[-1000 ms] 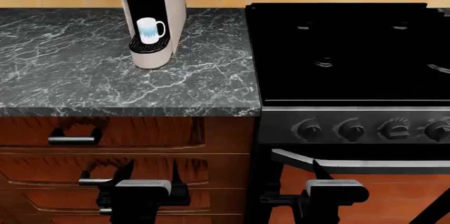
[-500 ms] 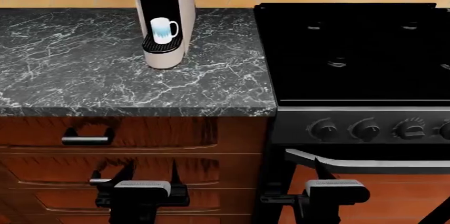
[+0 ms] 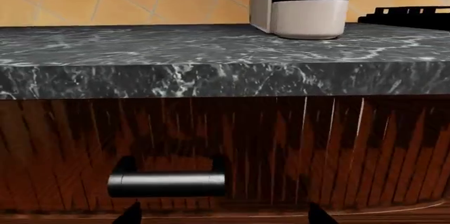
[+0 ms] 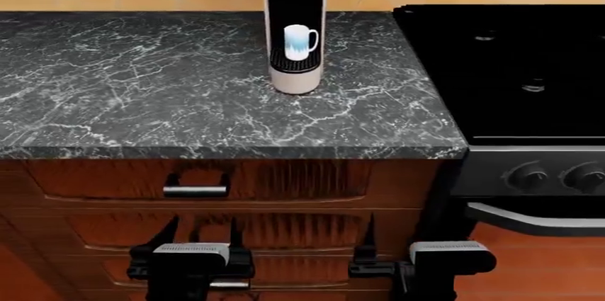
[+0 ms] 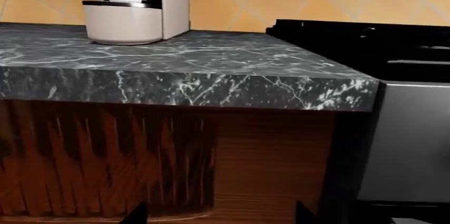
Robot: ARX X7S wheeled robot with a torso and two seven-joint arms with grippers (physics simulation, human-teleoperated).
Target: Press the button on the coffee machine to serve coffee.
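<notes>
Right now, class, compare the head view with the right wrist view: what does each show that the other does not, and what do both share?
Only the head view shows both hands, left hand and right hand, low by the drawers, a drawer handle and the stove knobs. Only the right wrist view shows the counter's front edge up close. Both show the coffee machine, the white mug in its bay, the marble counter and the black stove.

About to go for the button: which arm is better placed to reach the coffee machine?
Slightly the left, probably. The coffee machine stands between both grippers, a little nearer the left gripper than the right gripper. Both hang low before the drawers, well short.
</notes>
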